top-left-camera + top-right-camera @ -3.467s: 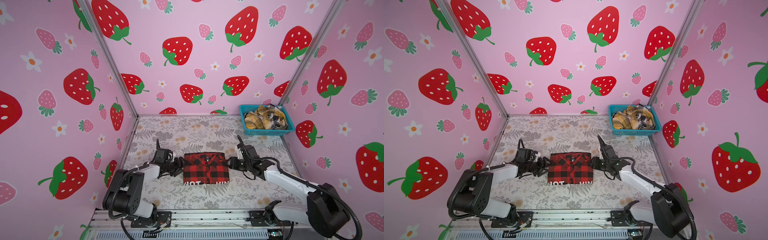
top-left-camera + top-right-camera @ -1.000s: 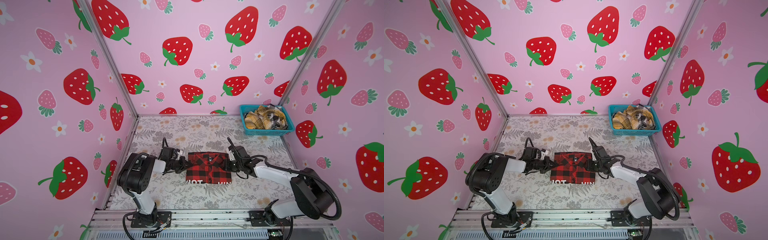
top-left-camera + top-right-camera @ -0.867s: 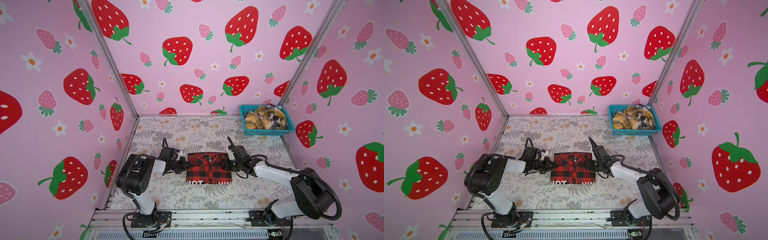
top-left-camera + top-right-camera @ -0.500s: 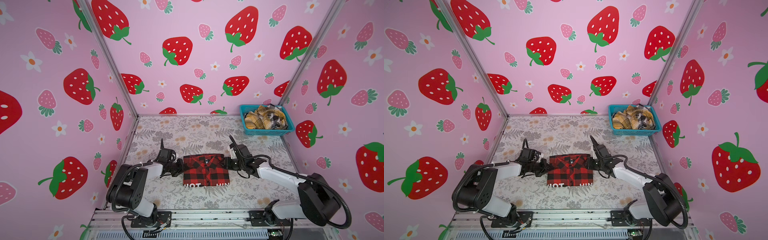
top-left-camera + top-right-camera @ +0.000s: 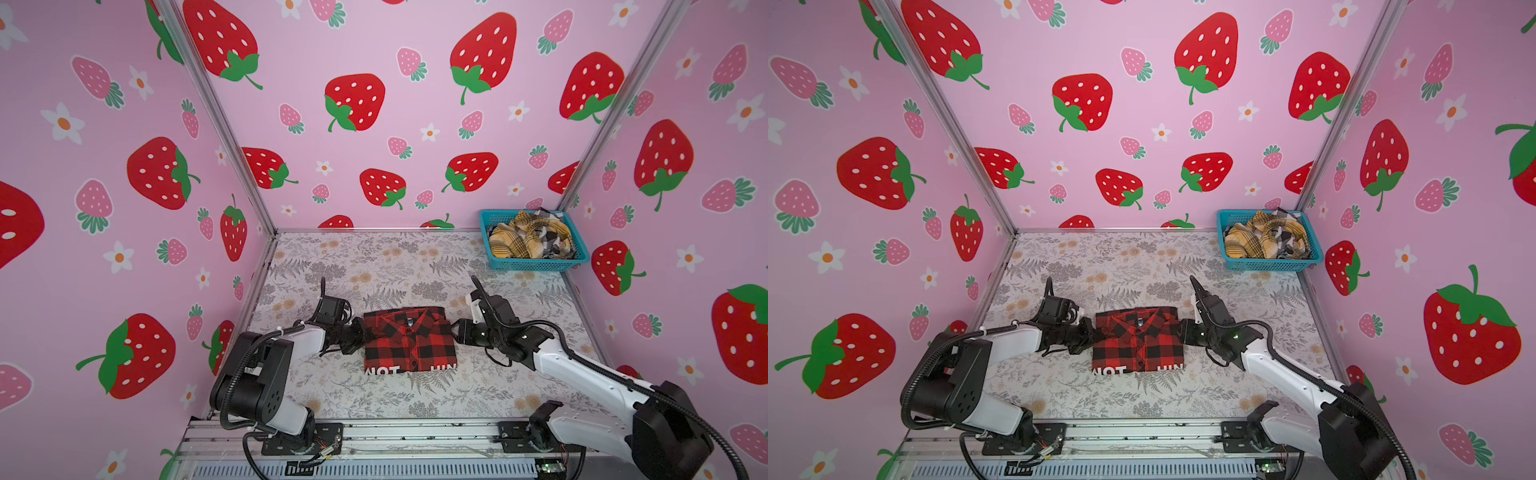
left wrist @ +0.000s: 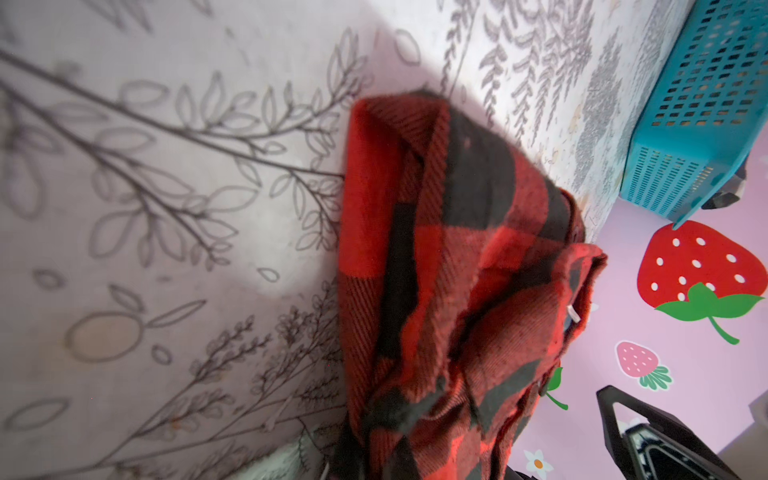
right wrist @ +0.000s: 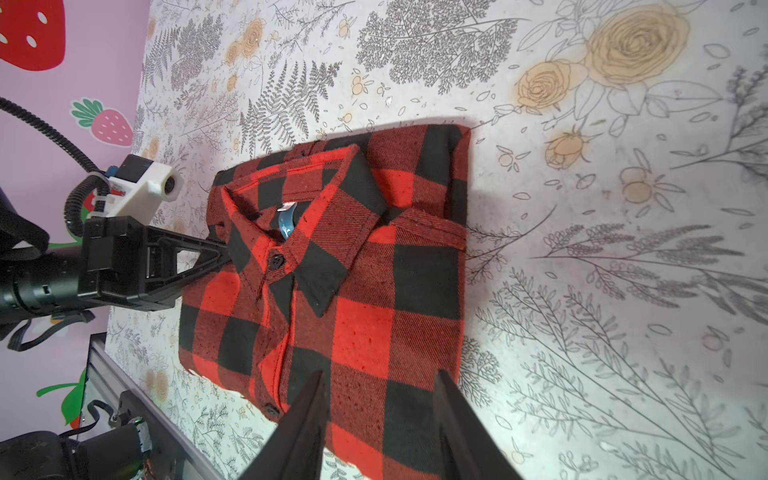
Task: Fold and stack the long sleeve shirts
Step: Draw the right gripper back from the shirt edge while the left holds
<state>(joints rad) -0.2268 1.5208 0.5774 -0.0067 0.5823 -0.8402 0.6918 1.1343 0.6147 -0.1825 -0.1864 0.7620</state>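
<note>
While pink strawberry-print walls (image 5: 395, 50) close me in on three sides, the biggest thing under my arms is the table (image 5: 374, 266), covered in a grey and tan botanical print. At its far right corner sits a teal basket (image 5: 536, 264). In it lie a crumpled yellow shirt (image 5: 509, 245) and a black-white shirt (image 5: 555, 239), tangled together.

The red shirt (image 5: 409, 345) lies folded into a neat rectangle near the middle of the table, a little towards the front. Its collar (image 7: 332, 208) is up and buttoned, and white lettering (image 5: 381, 370) peeks out from beneath its near edge. My two arms reach in low, one from each side of it.

My left gripper (image 7: 222, 254) is pinched shut on the shirt's left edge, beside the collar. From my left wrist, the check cloth bunches up close to the lens. My right gripper (image 7: 380, 374) stands partly open at the right edge. Its two fingers (image 7: 309, 415) spread over the cloth, with check showing between them. Nothing is clamped there, and I cannot tell whether the tips press on the cloth.
</note>
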